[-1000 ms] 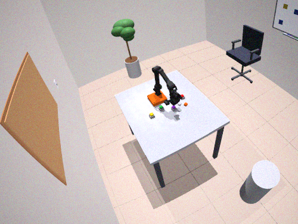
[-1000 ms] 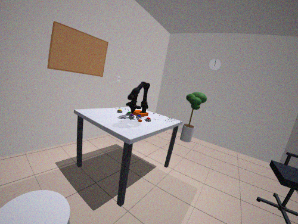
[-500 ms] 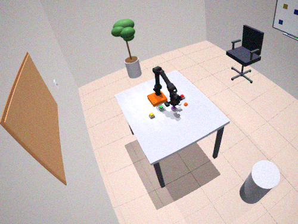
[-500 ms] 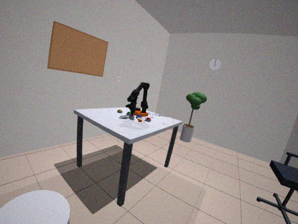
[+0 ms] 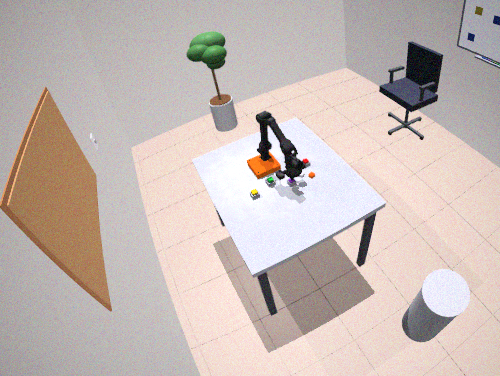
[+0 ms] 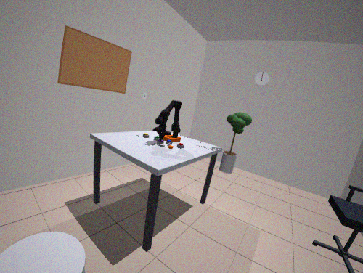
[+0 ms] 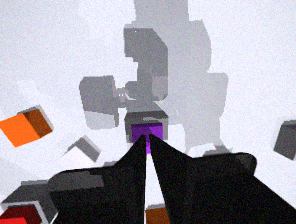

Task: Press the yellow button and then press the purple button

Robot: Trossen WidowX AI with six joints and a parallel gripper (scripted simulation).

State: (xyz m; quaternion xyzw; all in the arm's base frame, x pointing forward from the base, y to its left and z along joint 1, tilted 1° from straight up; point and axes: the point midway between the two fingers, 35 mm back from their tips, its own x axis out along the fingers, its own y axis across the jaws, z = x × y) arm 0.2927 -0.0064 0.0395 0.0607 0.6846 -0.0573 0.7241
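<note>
The purple button (image 5: 291,182) (image 7: 156,129) has a grey housing. My gripper (image 7: 147,138) is shut and empty, pointing down, with its fingertips over the purple cap in the wrist view. The top and exterior views show it low at the purple button; whether the tips touch the cap, and whether it is pressed in, I cannot tell. The yellow button (image 5: 254,192) (image 6: 146,134) stands apart, to the left of the gripper in the top and exterior views, with its cap raised. Its cap is not in the wrist view.
The green button (image 5: 270,179) is between yellow and purple. The blue button (image 6: 169,141) and red button (image 5: 305,161) (image 6: 181,144) (image 7: 17,215) are nearby. An orange block (image 5: 311,175) (image 6: 170,147) (image 7: 17,130) and white block (image 7: 77,157) lie near purple. The orange base (image 5: 262,167) is behind.
</note>
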